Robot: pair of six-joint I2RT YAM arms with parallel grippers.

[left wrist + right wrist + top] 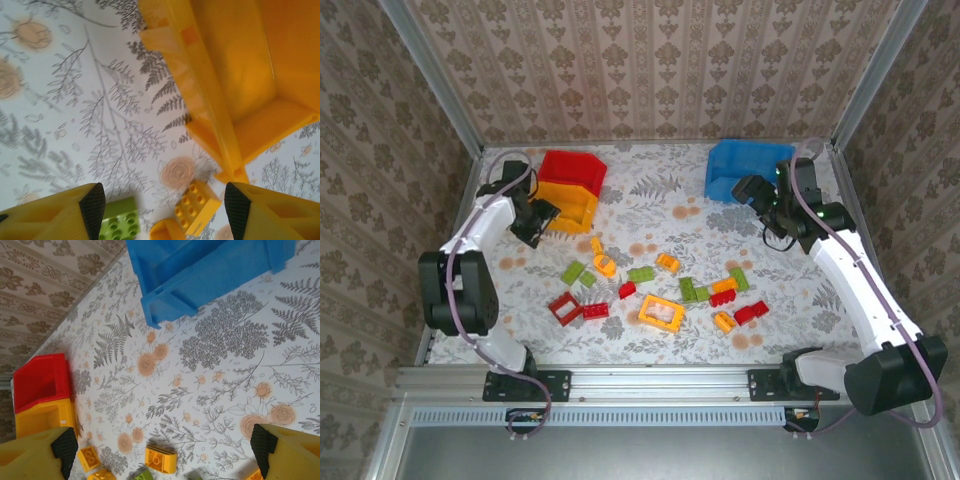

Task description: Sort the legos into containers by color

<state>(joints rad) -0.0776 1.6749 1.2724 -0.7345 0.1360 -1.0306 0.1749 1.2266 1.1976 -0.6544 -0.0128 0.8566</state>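
Legos [641, 274] lie scattered over the middle of the table [660, 190], toward its near edge. I see the yellow bin [578, 205] and red bin [570, 168] touching at the far left corner, the blue bin [745, 170] at the far right corner. My left gripper [160, 212] hovers just beside the yellow bin, fingers wide, holding nothing. My right gripper [757, 190] hangs near the blue bin, open even wider and also empty.

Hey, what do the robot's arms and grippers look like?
The left arm and right arm have white links, black joints and grey-purple cables looping alongside. The left gripper and right gripper have yellow fingers with black textured pads.
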